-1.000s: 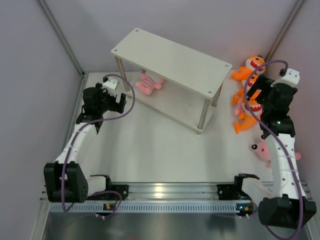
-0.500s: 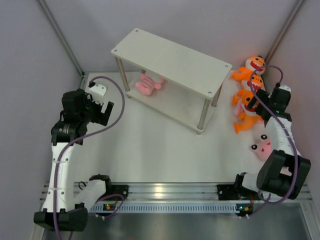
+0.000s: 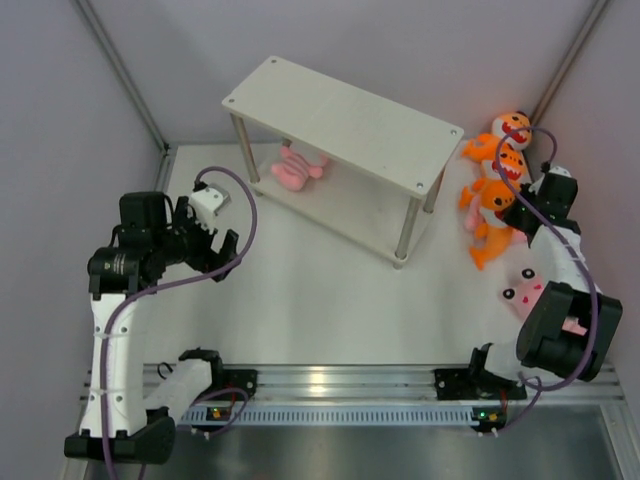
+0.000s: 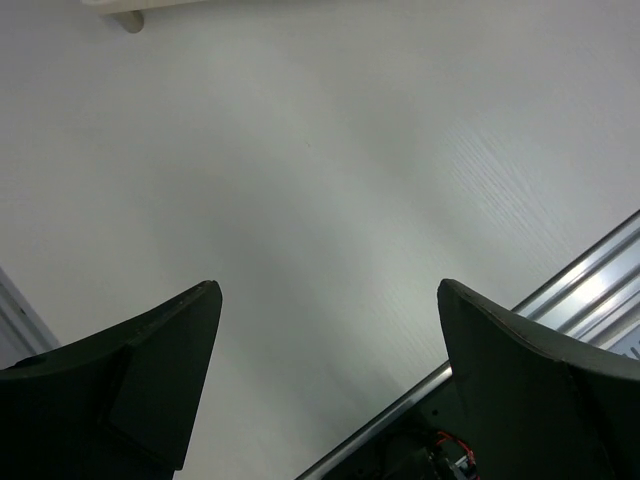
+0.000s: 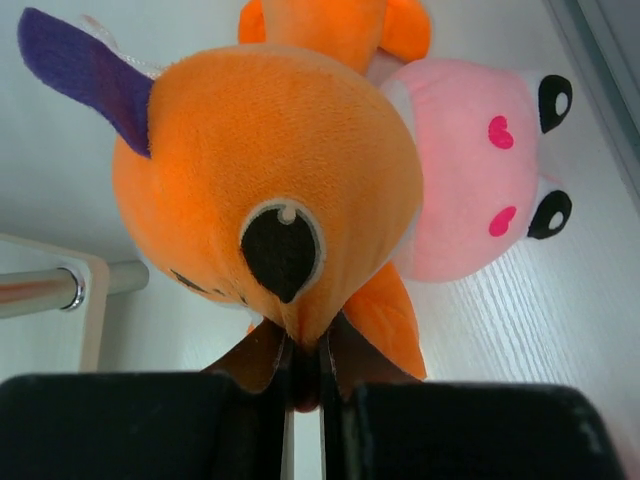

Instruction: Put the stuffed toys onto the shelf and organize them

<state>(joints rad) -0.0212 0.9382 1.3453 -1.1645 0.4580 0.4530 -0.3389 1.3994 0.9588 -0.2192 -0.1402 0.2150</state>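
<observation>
Pinching orange shark plush [image 5: 260,200] — right claw [image 5: 305,365] clamped on its fabric; left claw [image 4: 328,292] spread above table [image 4: 400,120].

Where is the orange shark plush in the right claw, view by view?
Top external: the orange plush shark toy sits at far right, lowest of the orange row, beside the white two-tier shelf.
Left wrist: not in it.
Right wrist: fills the centre, pinched by the right claw.
Shared landmark: the pink round-faced plush next to it.
</observation>
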